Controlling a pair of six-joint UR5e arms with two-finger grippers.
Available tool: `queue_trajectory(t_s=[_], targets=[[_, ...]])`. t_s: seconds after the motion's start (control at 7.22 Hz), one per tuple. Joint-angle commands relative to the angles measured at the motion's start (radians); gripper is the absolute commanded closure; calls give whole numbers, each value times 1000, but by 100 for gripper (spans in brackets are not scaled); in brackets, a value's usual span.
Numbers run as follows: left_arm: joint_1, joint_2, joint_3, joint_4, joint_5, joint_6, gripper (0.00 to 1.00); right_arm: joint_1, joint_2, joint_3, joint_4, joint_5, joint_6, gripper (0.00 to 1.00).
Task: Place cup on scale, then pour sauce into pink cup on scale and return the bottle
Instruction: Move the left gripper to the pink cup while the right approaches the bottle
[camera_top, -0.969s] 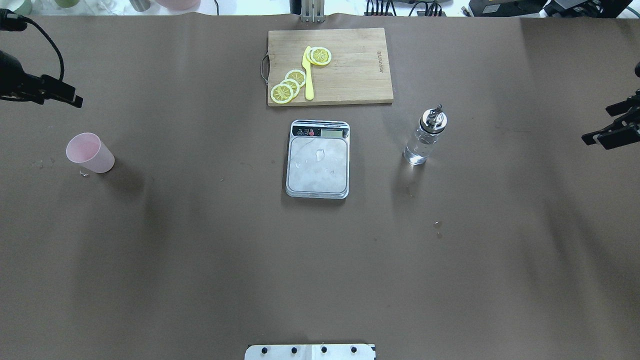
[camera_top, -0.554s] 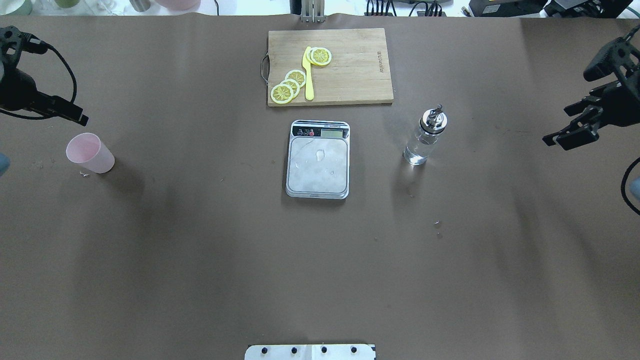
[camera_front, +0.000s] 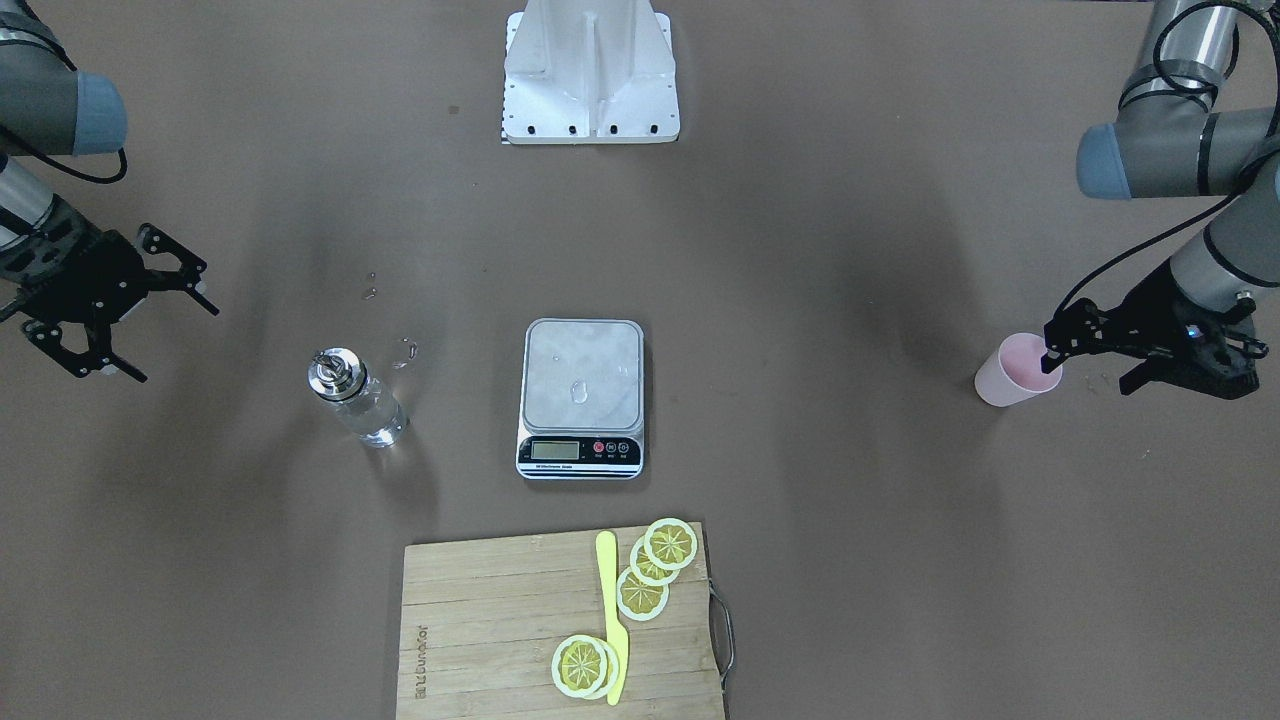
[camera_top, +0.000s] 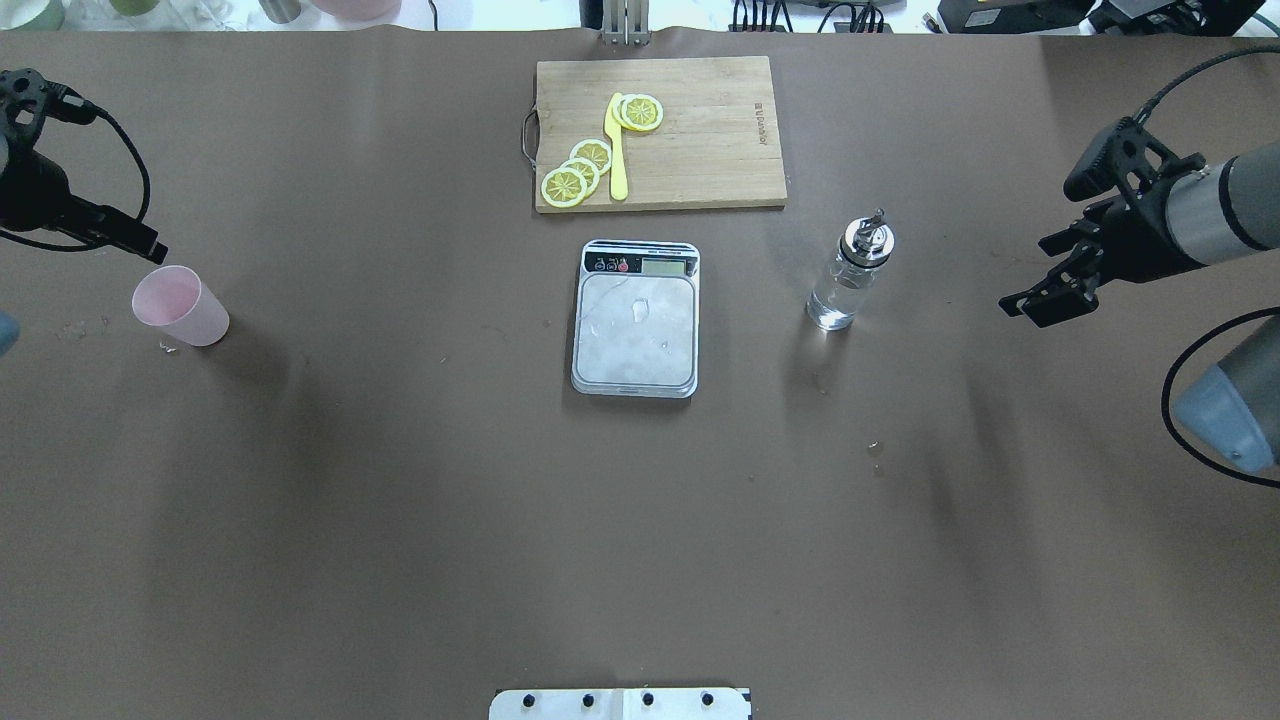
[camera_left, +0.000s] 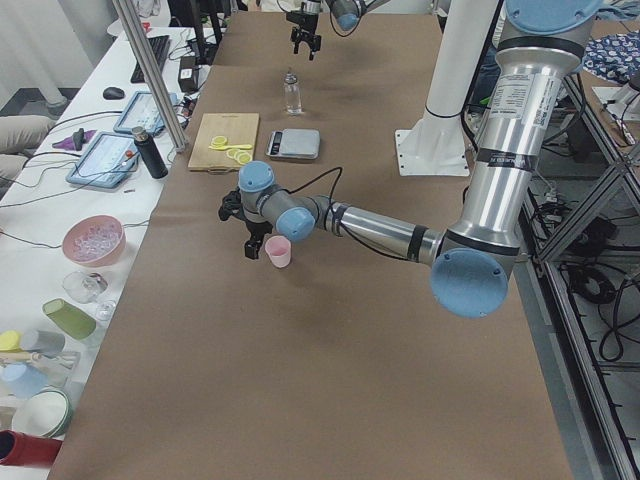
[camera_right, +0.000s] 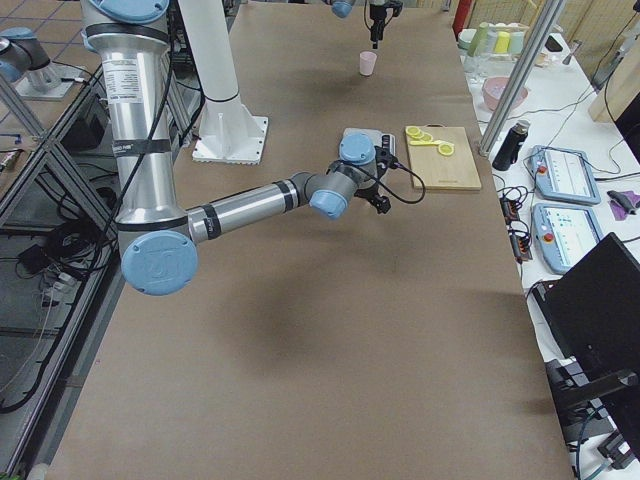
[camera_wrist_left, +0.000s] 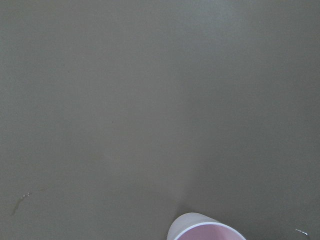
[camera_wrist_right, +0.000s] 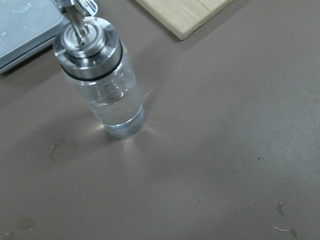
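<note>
**Table stock, left to right: cup and bottle both standing free**

1. Left gripper (camera_front: 1088, 372): fingers spread, nothing between them, held high over the brown table (camera_top: 400, 500).
2. Cup (camera_top: 180, 305): pale pink, upright on the table, mouth up. It sits just outside the inner left finger, on the scale side, not in the gap. That fingertip overlaps the rim in the front view; contact cannot be told. The left wrist view catches only its rim at the bottom edge.
3. Cutting board (camera_top: 710, 150): wooden, at the far side, well apart from both pairs of fingers. It bears lemon slices (camera_top: 580, 170) and a yellow knife (camera_top: 617, 150).
4. Scale (camera_top: 635, 335): mid-table between the two grippers, far from either. A few drops lie on its grey platform.
5. Bottle (camera_top: 848, 280): clear glass with a metal spout cap, upright, between the scale and the right fingers but apart from them. The sauce (camera_wrist_right: 117, 107) shows clear and colourless inside.
6. Right gripper (camera_front: 175, 340): fingers wide apart and holding nothing, their opening turned toward the bottle.
</note>
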Motion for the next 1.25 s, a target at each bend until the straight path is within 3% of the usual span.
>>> queue_trajectory(t_s=[0.0, 1.11], targets=[[3, 3, 26, 2, 29, 47, 3, -51, 16, -19, 23, -39, 17, 0], [20, -4, 41, 1, 30, 48, 3, -161, 68, -21, 23, -124, 78, 0]])
